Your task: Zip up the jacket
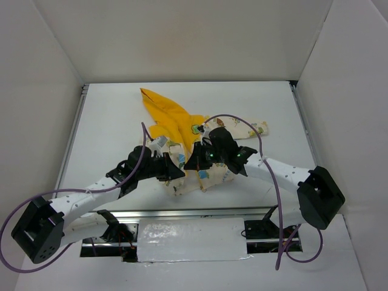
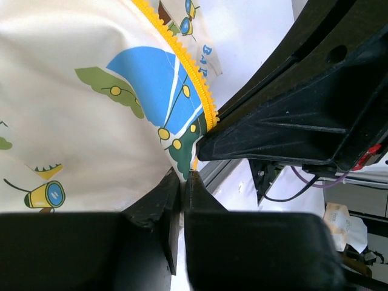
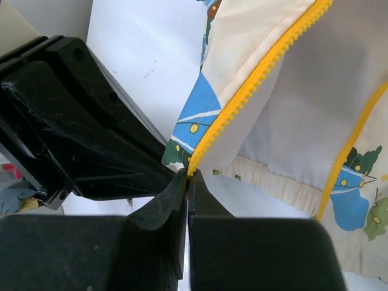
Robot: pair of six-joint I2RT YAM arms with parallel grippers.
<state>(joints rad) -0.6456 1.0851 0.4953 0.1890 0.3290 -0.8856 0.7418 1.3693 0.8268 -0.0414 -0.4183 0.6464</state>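
Left wrist view: right hand (image 2: 206,142) crowds left hand (image 2: 183,182) gripping the jacket (image 2: 79,121).

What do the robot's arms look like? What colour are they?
The left arm and right arm are white tubes with chunky black joints. A purple cable loops along each. The left gripper and right gripper are black, with two wedge-shaped fingers.

The jacket (image 1: 242,128) is cream with cartoon prints in blue, green and a bit of yellow, plus a bright yellow zipper (image 2: 188,71) and a matching yellow hood (image 1: 170,118). Left end effector (image 2: 183,176) and right end effector (image 3: 188,176) are plain black, the worktop (image 1: 109,121) is white, and the cables (image 1: 233,116) are purple.
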